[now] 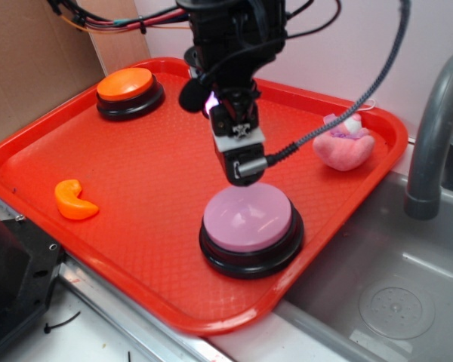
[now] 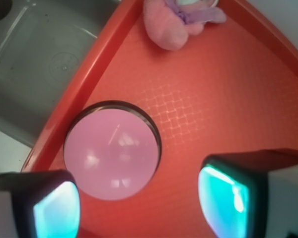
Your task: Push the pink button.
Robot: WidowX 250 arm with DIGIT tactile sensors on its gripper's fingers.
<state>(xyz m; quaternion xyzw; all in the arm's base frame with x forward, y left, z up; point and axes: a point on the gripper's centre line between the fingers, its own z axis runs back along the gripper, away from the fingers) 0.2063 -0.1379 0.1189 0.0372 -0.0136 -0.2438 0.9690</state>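
Red plastic filled the scene: a textured cafeteria tray (image 1: 136,188) sat beside a grey sink basin (image 1: 385,294), and on its near right corner stood the pink button (image 1: 248,217), a pale lilac dome on a black round base. The gripper (image 1: 241,162) hung just above and behind that dome in the exterior view, its black tip close to the button's far edge, though whether it touched could not be told from there. From the wrist camera the two fingers (image 2: 228,196) stood spread apart, nothing between them, their pads glowing teal, with the button's top showing partly between them and off toward the left one. So the jaws were released and empty. At the tray's far left corner sat the orange button (image 1: 128,84) on its own black base, well apart from the arm. A small orange crescent-shaped piece (image 1: 74,200) lay near the left rim. Against the far right rim rested a fuzzy pink plush toy (image 1: 344,147) with a white loop on top. A grey faucet (image 1: 434,136) curved up at the right edge, over the sink.
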